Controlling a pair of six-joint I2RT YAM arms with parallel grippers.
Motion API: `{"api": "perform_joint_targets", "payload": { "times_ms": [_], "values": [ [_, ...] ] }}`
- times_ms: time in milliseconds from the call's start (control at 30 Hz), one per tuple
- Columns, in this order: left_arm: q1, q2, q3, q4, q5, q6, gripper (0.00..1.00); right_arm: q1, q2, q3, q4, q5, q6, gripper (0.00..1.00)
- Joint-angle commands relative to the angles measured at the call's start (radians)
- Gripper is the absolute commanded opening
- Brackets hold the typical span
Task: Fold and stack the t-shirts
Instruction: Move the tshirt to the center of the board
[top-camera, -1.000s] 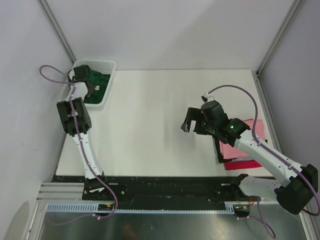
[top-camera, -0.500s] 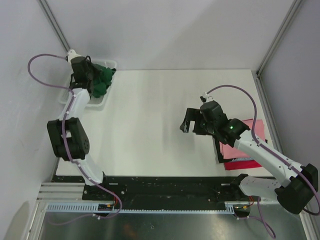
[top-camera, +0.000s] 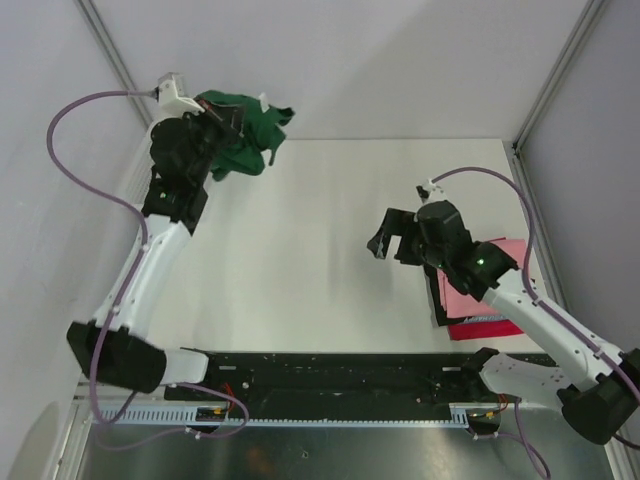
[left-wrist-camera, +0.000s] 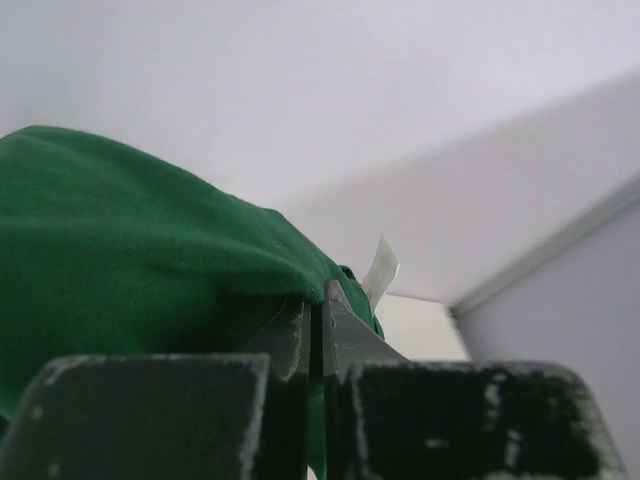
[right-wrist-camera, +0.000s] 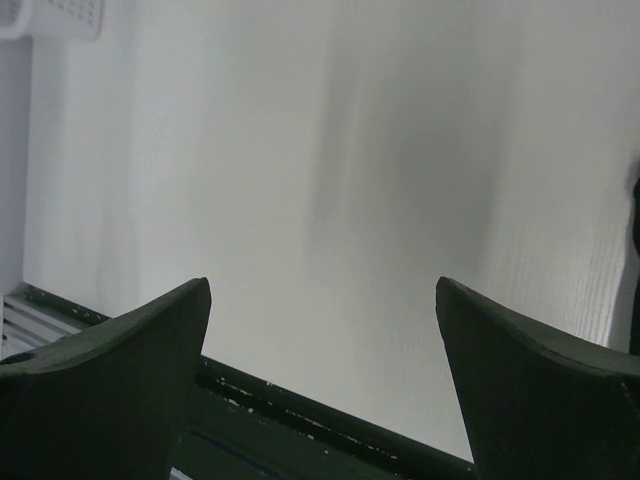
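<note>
Left arm reaches high toward the far-left corner, a lilac cable (top-camera: 75, 110) looping off it. Left pincer (top-camera: 228, 122) is clamped on a fold of the dark green t-shirt (top-camera: 250, 128). From the left wrist view the jaws sit pressed together with green cloth pinched between them. The shirt hangs bunched in the air, off the bench (top-camera: 300, 260), over its far-left corner and against the back wall. A small white label (left-wrist-camera: 381, 272) sticks up from the cloth just beyond the fingertips.

Right arm stretches over the right half of the bench. Right pincer (top-camera: 384, 236) is spread wide with nothing between its fingers, and it hangs above bare bench surface, facing the middle. In the right wrist view the two dark fingers (right-wrist-camera: 110, 360) frame plain white bench. A corner of the white mesh basket (right-wrist-camera: 55, 15) shows at the upper-left edge.

Pink t-shirt (top-camera: 462, 300) lies folded flat at the bench's right edge, partly under the right forearm. Red/magenta t-shirt (top-camera: 482, 328) lies under it, its near edge showing past the pink toward the arm bases. A dark strip runs along the stack's left side; cannot tell what it is. The stack is well apart from the green shirt, on the opposite side of the bench.
</note>
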Motion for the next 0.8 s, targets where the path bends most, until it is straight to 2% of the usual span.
{"api": "perform_joint_targets", "payload": {
  "times_ms": [0,233,367,433,533,567,633,767],
  "values": [
    [-0.134,-0.148,-0.031,0.084,0.033,0.043,0.00,-0.039,-0.069,0.003,0.028,0.035,-0.006,0.99],
    [-0.346,-0.203,-0.225,0.033,0.006,0.000,0.00,-0.082,-0.104,0.002,-0.007,0.026,0.017,0.99],
    [-0.381,-0.137,-0.336,-0.006,0.041,-0.045,0.03,-0.083,-0.087,0.001,-0.038,0.046,0.023,0.99],
    [-0.382,-0.083,-0.361,-0.050,0.079,-0.055,0.26,-0.079,-0.075,-0.002,-0.048,0.048,0.028,0.99],
    [-0.381,-0.051,-0.349,-0.155,0.090,-0.029,0.80,-0.066,-0.062,-0.011,-0.058,0.048,0.035,0.99],
    [-0.379,-0.060,-0.339,-0.195,0.079,-0.010,0.90,-0.058,-0.059,-0.015,-0.059,0.049,0.035,0.99],
    [-0.370,-0.099,-0.326,-0.268,0.039,0.025,0.97,-0.040,-0.050,-0.025,-0.063,0.055,0.036,0.99],
    [-0.336,-0.212,-0.356,-0.400,-0.049,0.044,0.99,0.020,-0.005,-0.045,-0.055,0.081,0.034,0.99]
  ]
}}
